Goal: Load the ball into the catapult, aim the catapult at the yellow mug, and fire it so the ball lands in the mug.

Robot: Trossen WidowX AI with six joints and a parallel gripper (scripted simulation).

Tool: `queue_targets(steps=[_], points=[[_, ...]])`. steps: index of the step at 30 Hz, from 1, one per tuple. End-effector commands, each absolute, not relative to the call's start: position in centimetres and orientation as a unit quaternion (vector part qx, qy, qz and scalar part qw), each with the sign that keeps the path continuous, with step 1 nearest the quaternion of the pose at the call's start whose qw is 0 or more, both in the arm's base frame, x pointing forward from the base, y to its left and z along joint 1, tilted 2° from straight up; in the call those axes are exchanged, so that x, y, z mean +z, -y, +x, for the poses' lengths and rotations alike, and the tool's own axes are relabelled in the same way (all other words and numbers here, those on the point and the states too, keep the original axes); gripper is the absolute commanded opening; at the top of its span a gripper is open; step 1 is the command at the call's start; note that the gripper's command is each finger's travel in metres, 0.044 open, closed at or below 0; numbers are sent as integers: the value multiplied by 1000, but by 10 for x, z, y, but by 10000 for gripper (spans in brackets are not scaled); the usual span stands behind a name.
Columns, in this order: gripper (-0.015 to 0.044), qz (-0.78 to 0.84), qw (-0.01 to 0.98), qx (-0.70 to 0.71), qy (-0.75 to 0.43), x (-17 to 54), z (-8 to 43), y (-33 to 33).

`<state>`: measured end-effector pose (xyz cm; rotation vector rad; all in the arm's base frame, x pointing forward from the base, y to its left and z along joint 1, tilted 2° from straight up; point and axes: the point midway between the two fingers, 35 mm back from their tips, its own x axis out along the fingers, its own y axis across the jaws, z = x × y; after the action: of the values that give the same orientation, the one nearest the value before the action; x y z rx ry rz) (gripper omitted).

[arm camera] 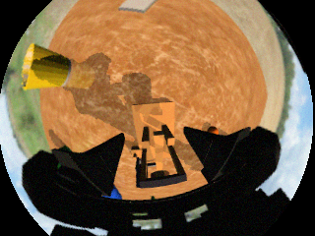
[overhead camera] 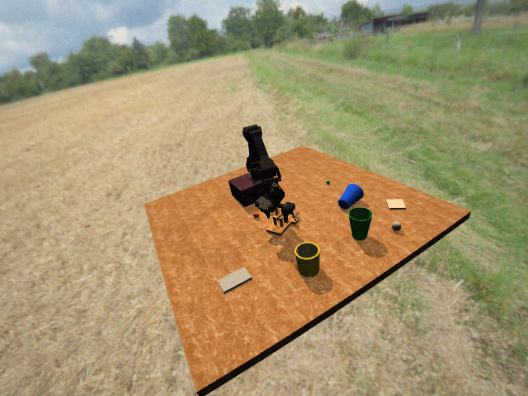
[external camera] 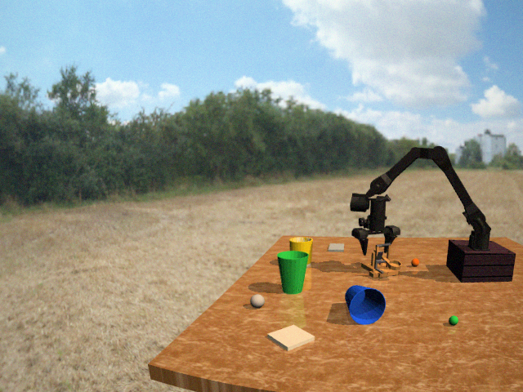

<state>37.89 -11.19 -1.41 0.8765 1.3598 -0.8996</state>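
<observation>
The wooden catapult (overhead camera: 277,230) (external camera: 377,274) (arm camera: 154,113) stands on the table below the gripper. My gripper (overhead camera: 277,218) (external camera: 375,253) (arm camera: 155,133) is open and empty, pointing down, its fingers on either side of the catapult's upper frame. The yellow mug (overhead camera: 308,265) (external camera: 300,245) (arm camera: 35,79) stands upright, away from the catapult. An orange ball (overhead camera: 256,214) (external camera: 415,261) (arm camera: 213,130) lies on the table beside the catapult, on the arm base's side. I see no ball in the catapult's cup, though it is small and dark in the wrist view.
A green cup (overhead camera: 360,225) (external camera: 292,273) stands upright; a blue cup (overhead camera: 351,196) (external camera: 365,305) lies on its side. A grey ball (overhead camera: 396,225) (external camera: 257,300), a green ball (overhead camera: 327,181) (external camera: 453,320), a beige tile (overhead camera: 396,204) (external camera: 291,336) and a grey tile (overhead camera: 234,279) (external camera: 336,247) lie around.
</observation>
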Motion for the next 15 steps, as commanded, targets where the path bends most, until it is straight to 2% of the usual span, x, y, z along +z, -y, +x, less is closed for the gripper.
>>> queue_targets(steps=[1,15], points=[[440,376,596,-387,-595,-25,375,110],[440,376,596,-387,-595,-42,374,110]])
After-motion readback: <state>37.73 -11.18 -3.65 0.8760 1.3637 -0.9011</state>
